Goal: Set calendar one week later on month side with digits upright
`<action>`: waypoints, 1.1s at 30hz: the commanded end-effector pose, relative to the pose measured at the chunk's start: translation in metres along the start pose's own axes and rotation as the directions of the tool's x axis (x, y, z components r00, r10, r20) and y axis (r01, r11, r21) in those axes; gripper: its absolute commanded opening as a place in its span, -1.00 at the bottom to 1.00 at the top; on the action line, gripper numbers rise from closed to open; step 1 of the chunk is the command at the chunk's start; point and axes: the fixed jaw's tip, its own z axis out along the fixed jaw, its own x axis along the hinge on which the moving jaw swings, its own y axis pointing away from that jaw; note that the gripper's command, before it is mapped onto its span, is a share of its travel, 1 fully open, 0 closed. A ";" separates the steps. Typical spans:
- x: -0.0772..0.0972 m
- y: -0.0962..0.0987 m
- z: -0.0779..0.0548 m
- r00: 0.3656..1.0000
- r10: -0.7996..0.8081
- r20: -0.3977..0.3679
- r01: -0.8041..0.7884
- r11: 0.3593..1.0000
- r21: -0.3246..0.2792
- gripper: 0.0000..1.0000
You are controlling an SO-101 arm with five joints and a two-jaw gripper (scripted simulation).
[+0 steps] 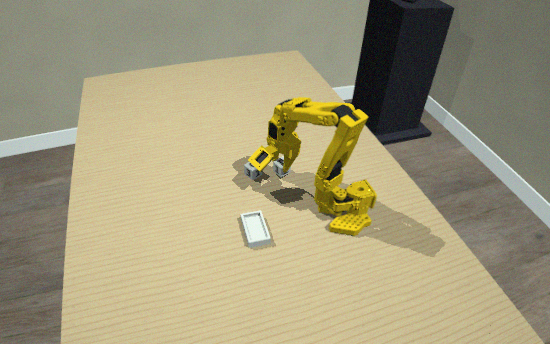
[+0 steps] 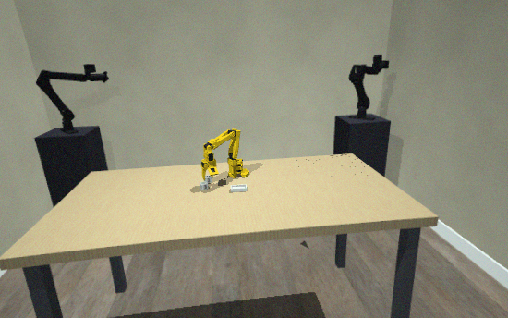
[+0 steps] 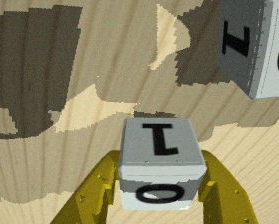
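My gripper is shut on a grey date cube, held low over the table, left of the arm's base. In the wrist view the held cube shows a 0 on its top face and a 1 on a side face. It also shows in the top view. The second grey cube sits on the table just beside it, apart from the fingers; in the wrist view it shows a 1 lying sideways. The white tray lies flat and empty on the table, nearer the front.
The arm's yellow base stands right of the tray. A dark flat patch lies on the table between the base and the cubes. A black pedestal stands behind the table's right edge.
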 end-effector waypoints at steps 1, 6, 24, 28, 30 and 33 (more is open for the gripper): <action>0.001 -0.003 0.000 1.000 -0.001 0.003 0.001 1.000 0.022 -1.00; 0.001 -0.003 0.000 1.000 -0.001 0.003 0.001 1.000 0.022 -1.00; 0.001 -0.003 0.004 1.000 -0.001 0.003 0.001 1.000 0.022 -1.00; 0.001 -0.003 0.004 1.000 -0.001 0.003 0.001 1.000 0.022 -0.93; 0.001 -0.003 0.004 1.000 -0.001 0.003 0.001 1.000 0.022 -0.85; 0.001 -0.003 0.004 1.000 -0.001 0.003 0.001 1.000 0.022 -0.73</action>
